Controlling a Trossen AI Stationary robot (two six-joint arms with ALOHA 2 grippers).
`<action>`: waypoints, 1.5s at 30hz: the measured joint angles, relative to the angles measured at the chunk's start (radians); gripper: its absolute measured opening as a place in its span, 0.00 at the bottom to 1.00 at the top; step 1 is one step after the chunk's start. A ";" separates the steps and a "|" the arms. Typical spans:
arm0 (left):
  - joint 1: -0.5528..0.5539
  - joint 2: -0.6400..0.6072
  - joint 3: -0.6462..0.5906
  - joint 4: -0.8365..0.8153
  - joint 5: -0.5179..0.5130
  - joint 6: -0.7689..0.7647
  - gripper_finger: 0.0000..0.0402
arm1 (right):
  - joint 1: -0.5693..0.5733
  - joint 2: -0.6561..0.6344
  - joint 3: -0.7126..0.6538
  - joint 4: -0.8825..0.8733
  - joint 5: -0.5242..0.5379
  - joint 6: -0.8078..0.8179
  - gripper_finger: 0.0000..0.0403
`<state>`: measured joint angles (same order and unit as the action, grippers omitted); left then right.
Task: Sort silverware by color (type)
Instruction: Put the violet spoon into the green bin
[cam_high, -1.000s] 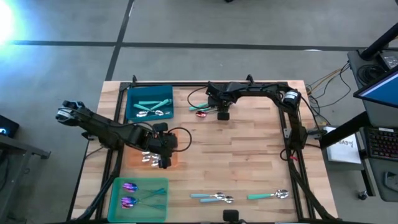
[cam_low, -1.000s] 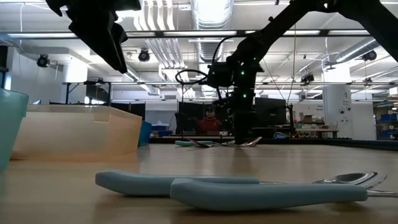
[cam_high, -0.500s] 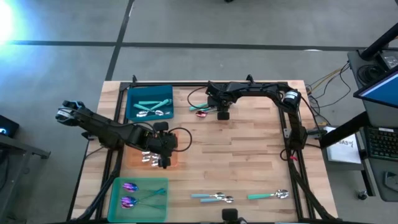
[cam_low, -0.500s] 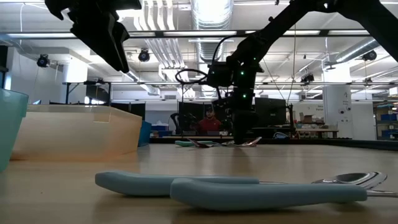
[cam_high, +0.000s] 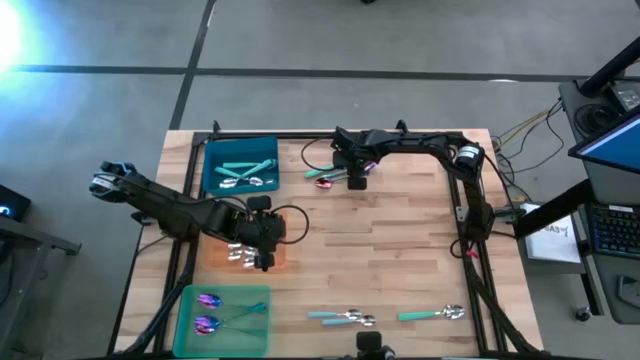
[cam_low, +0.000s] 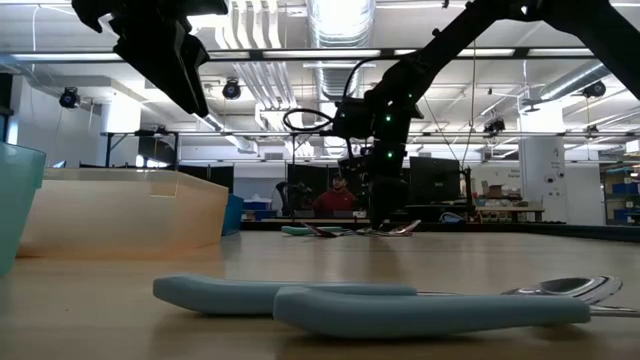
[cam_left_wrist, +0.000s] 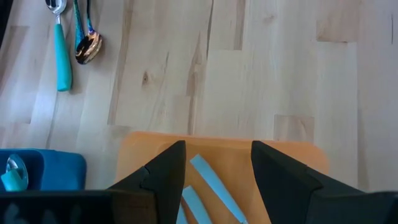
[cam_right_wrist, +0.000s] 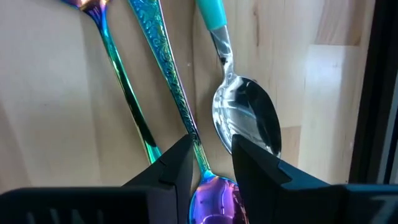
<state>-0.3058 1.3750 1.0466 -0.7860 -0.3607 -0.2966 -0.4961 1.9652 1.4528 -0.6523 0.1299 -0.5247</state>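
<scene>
The right gripper is low over the far middle of the table, its fingers set narrowly to either side of the thin stem of an iridescent spoon, just above its purple head; whether they actually pinch it cannot be told. Crowding that spoon are a second iridescent spoon on one side and a silver spoon with a teal handle on the other, its bowl right beside one finger. The left gripper hangs over the orange bin, jaws moderately apart and holding nothing, with pale-blue handles lying between them. Elsewhere (well clear of both arms) the blue bin holds teal-handled pieces, the green bin holds two purple-headed spoons, and more teal-handled spoons lie at the near edge.
</scene>
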 joint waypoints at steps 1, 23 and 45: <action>0.000 0.000 0.000 0.000 0.000 0.000 0.41 | 0.000 0.000 0.000 0.000 0.000 0.000 0.25; 0.000 0.000 -0.002 0.000 0.000 0.000 0.41 | -0.002 0.053 -0.005 0.010 -0.033 0.015 0.23; 0.000 -0.001 -0.054 0.113 -0.016 -0.035 0.41 | 0.006 -0.004 -0.016 -0.070 -0.052 0.046 0.03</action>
<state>-0.3061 1.3743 0.9923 -0.6730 -0.3767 -0.3316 -0.4901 1.9608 1.4370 -0.7219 0.0777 -0.4783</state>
